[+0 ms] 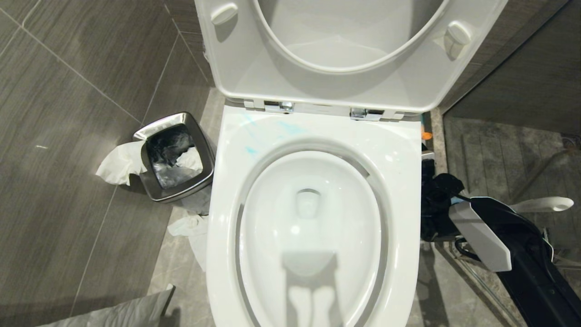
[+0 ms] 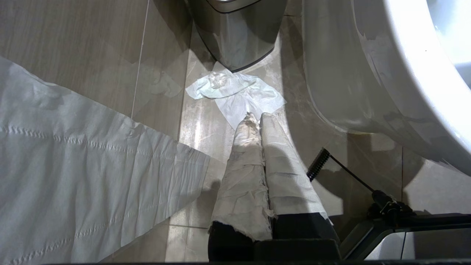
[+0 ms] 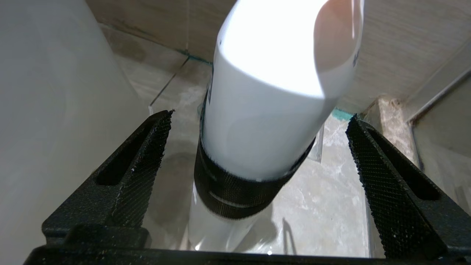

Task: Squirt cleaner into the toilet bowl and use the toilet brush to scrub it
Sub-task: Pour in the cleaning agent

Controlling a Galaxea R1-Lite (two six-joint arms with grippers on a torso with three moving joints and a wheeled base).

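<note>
Two walls of grey tile (image 1: 68,91) meet beside a steel bin (image 1: 174,156); tissue (image 1: 119,162) on floor. Toilet bowl (image 1: 313,227) glossy white, faint turquoise cleaner (image 1: 250,150) on rim. Right claw (image 3: 257,154) spread wide around a white bottle (image 3: 268,92), not touching it; left claw (image 2: 256,121) pressed together.

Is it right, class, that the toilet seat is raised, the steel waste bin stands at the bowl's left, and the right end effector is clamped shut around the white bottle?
One detail is wrong. The right end effector is open: in the right wrist view its fingers stand apart from the white bottle. The raised toilet seat and the steel waste bin left of the toilet bowl are correct.
</note>
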